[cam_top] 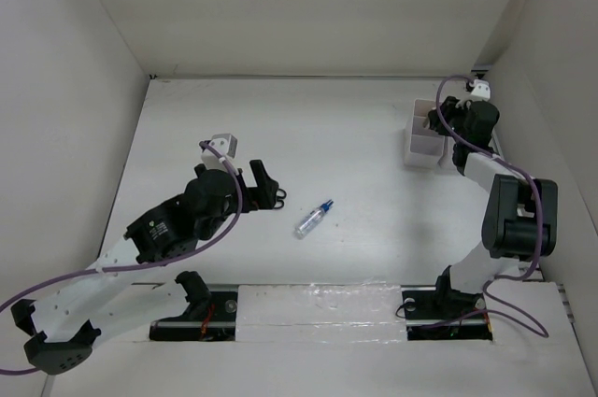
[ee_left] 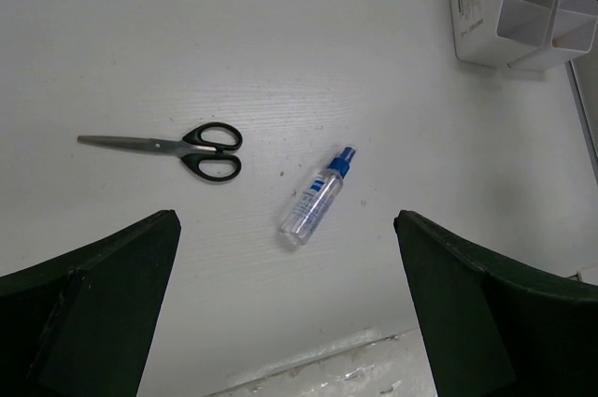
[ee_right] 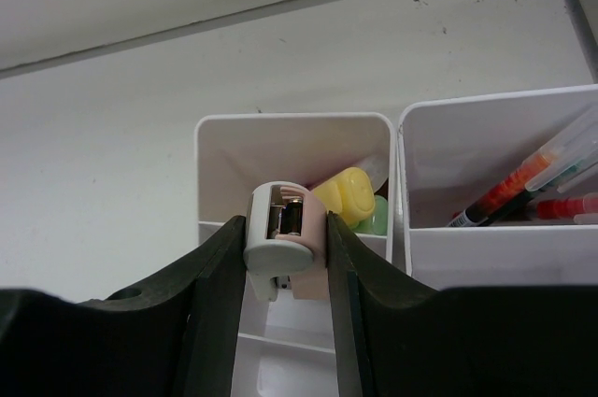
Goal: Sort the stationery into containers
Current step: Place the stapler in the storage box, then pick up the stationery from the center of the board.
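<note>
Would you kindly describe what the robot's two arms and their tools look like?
Both the left arm and the right arm combine black joint housings with white links, and a purple cable loops along each. A small white block sits at each wrist. The left tool and the right tool each have two broad, dark, matte fingers with angled inner faces.
</note>
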